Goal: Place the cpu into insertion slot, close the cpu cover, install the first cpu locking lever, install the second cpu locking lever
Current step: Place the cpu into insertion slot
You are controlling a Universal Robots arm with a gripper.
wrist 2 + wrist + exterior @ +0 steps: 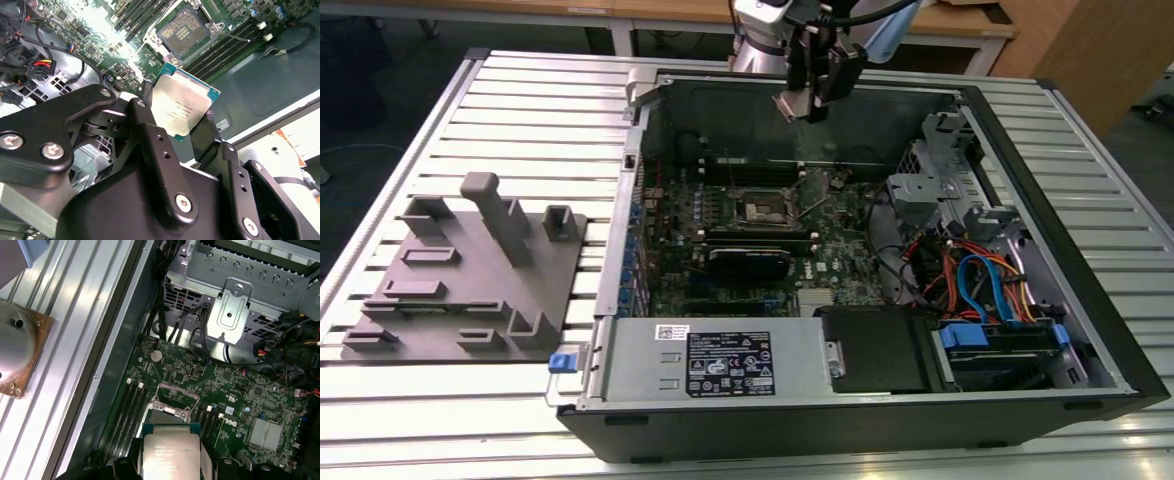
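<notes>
In the exterior view, your gripper hangs high over the rear of the open case. It is above and apart from the slot on the green board. A grey fixture lies on the table at the exterior view's left. In the second wrist view, you have the cpu pinched by opposite edges between the black fingers, its metal top showing, and the empty slot lies beyond, untouched. In the first wrist view, the cpu sits clamped, hiding part of the slot.
</notes>
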